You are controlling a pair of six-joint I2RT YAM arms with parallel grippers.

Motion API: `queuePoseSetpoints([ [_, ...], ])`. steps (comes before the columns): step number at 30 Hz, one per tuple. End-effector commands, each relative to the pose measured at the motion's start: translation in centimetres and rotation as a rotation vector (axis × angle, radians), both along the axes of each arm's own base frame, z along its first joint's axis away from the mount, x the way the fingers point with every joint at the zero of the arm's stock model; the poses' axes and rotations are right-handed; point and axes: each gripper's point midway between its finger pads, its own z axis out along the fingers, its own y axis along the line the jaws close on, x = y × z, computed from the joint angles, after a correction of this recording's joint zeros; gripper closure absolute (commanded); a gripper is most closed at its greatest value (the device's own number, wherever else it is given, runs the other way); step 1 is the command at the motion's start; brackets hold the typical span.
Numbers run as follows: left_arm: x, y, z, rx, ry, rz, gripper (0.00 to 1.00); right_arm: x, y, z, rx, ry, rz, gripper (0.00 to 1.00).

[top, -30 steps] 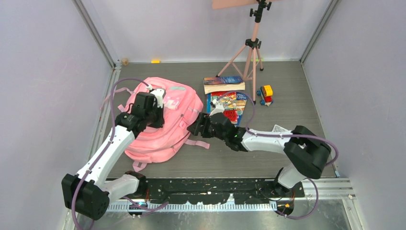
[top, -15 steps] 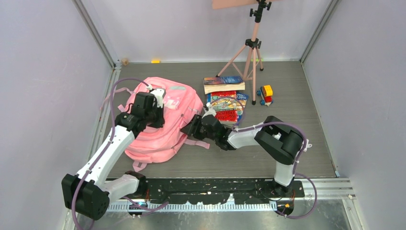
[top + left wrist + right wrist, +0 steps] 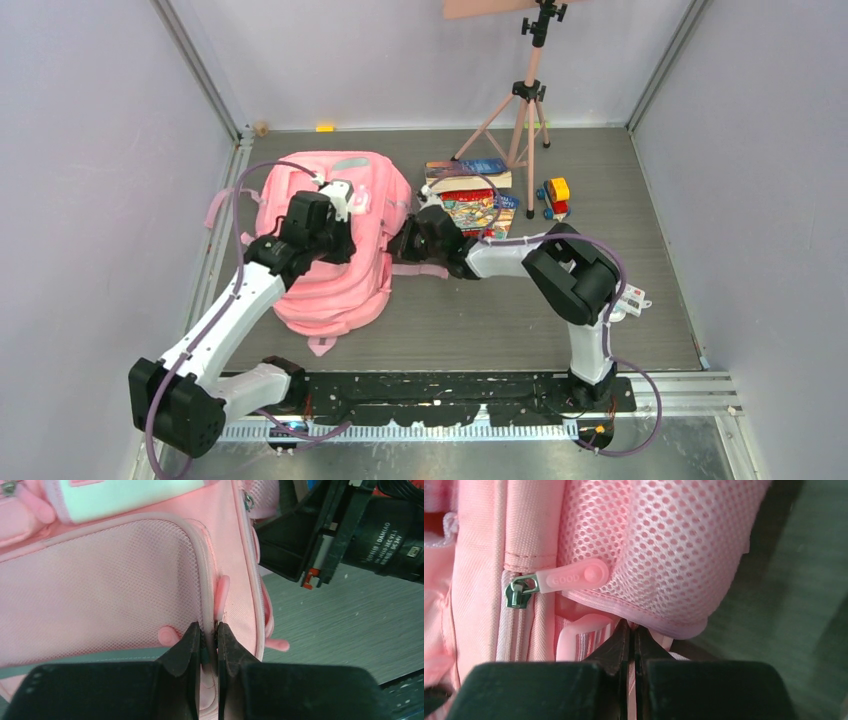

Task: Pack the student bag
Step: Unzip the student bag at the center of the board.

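2 grippers point(image 3: 208, 630) point(image 3: 631, 627) on the student bag point(image 3: 345, 290)

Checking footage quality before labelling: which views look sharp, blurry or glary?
Top external: evenly lit, sharp, no glare on the student bag. Left wrist: its mesh crisp, near foreground soft. Right wrist: zip pull sharp, right background dark and blurred.

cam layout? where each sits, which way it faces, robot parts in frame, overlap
Top external: above, behind the bases, facing down at the table; left arm, right arm show.
Left wrist: on the left arm, facing along the left tool, shut on the student bag; right arm at top right.
Right wrist: on the right arm, facing the bag's mesh past the shut right tool.
Shared: all three see the bag.
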Motion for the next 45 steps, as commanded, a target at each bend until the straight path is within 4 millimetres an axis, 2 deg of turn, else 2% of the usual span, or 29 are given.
queuePoseSetpoints([
  [1, 0.0, -5.2, 2.5, -0.232, -0.020, -0.048, 1.00, 6.4, -1.6, 2.3, -0.069, -0.159, -0.015, 0.99],
  [2, 0.2, -5.7, 2.2, -0.247, -0.017, -0.043, 1.00, 7.0, -1.4, 2.8, -0.073, -0.184, 0.000, 0.99],
  [3, 0.5, -6.1, 1.8, -0.253, -0.013, -0.030, 1.00, 7.5, -1.7, 2.4, -0.079, -0.179, 0.011, 0.99],
  [5, 1.4, -6.1, 1.2, -0.248, -0.011, 0.017, 1.00, 8.2, -1.9, 2.8, -0.076, -0.198, 0.036, 0.93],
  [6, 2.0, -5.7, 1.0, -0.239, -0.017, 0.062, 1.00, 8.6, -2.2, 3.0, -0.079, -0.209, 0.042, 0.87],
  [7, 2.6, -5.4, 0.9, -0.234, -0.025, 0.098, 1.00, 8.5, -2.2, 3.5, -0.079, -0.226, 0.062, 0.83],
  [9, 3.8, -4.7, 1.2, -0.223, -0.052, 0.172, 1.00, 8.2, -2.8, 4.4, -0.091, -0.255, 0.080, 0.70],
  [11, 4.6, -4.4, 2.0, -0.218, -0.077, 0.196, 1.00, 7.7, -3.6, 5.5, -0.107, -0.286, 0.093, 0.50],
  [12, 4.9, -4.2, 2.2, -0.208, -0.076, 0.204, 1.00, 7.2, -4.2, 6.3, -0.109, -0.302, 0.098, 0.46],
  [13, 5.2, -4.0, 2.6, -0.201, -0.076, 0.213, 1.00, 6.6, -4.7, 5.8, -0.136, -0.301, 0.112, 0.42],
  [14, 5.5, -3.8, 2.7, -0.191, -0.068, 0.217, 1.00, 6.2, -5.0, 6.9, -0.136, -0.320, 0.119, 0.40],
  [15, 5.7, -3.6, 2.8, -0.181, -0.059, 0.220, 1.00, 5.5, -5.6, 6.3, -0.161, -0.324, 0.136, 0.37],
  [16, 6.0, -3.5, 2.8, -0.175, -0.051, 0.218, 1.00, 5.0, -5.9, 7.3, -0.155, -0.345, 0.150, 0.37],
  [17, 6.2, -3.4, 2.7, -0.171, -0.036, 0.218, 1.00, 4.2, -6.4, 6.4, -0.179, -0.345, 0.172, 0.36],
  [18, 6.5, -3.5, 2.8, -0.178, -0.026, 0.207, 1.00, 3.5, -6.5, 7.4, -0.172, -0.377, 0.203, 0.36],
  [19, 6.7, -3.5, 2.6, -0.182, -0.011, 0.199, 1.00, 2.6, -6.9, 6.8, -0.178, -0.373, 0.227, 0.35],
  [20, 7.0, -3.4, 2.2, -0.176, 0.008, 0.198, 1.00, 1.6, -6.8, 7.7, -0.160, -0.406, 0.274, 0.35],
  [21, 7.0, -3.4, 2.0, -0.166, 0.021, 0.198, 1.00, 0.7, -7.0, 7.2, -0.157, -0.403, 0.304, 0.35],
  [22, 7.0, -3.6, 1.7, -0.170, 0.035, 0.187, 1.00, -0.3, -6.7, 8.1, -0.128, -0.435, 0.351, 0.35],
  [24, 7.1, -4.2, 1.2, -0.195, 0.046, 0.170, 1.00, -2.1, -6.6, 8.4, -0.117, -0.467, 0.411, 0.35],
  [27, 7.3, -4.4, 0.9, -0.233, 0.047, 0.158, 1.00, -4.5, -5.9, 7.6, -0.159, -0.490, 0.482, 0.35],
  [38, 6.7, -4.1, 0.9, -0.234, 0.057, 0.118, 1.00, -7.3, -1.8, 3.1, -0.244, -0.428, 0.587, 0.41],
  [45, 6.5, -4.0, 1.4, -0.237, 0.046, 0.113, 1.00, -7.1, -2.6, 1.7, -0.291, -0.398, 0.552, 0.40],
])
